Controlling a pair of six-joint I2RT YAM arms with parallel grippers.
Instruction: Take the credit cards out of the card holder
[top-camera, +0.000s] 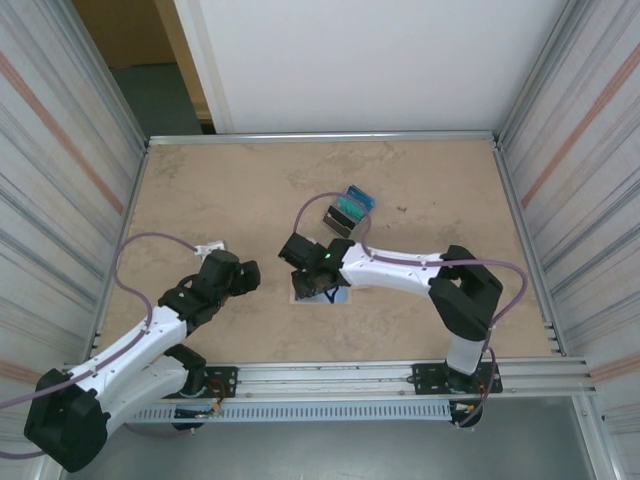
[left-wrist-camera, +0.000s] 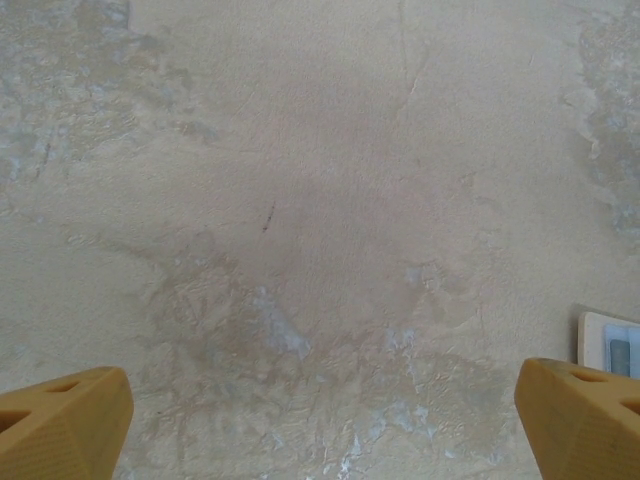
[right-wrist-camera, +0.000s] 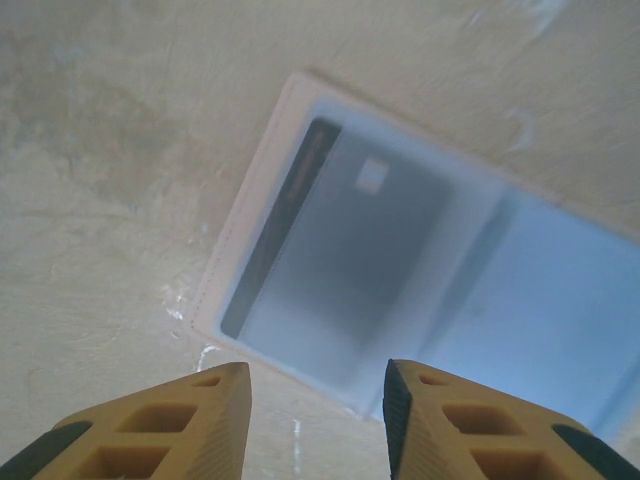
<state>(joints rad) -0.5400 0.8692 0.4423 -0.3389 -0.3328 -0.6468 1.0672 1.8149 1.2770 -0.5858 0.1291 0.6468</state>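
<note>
Pale-blue card holder open flat, grey card tucked inside.

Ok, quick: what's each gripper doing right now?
Left gripper: wide open, empty, over bare table.
Right gripper: partly open, holding nothing, above the open card holder.

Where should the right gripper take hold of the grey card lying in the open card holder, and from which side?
Take the grey card by its near short edge, coming from above on the right gripper's side. It lies flat inside the open card holder, so its faces offer no pinch; probably it must be slid out edge first. Where the pocket opens is unclear.
</note>
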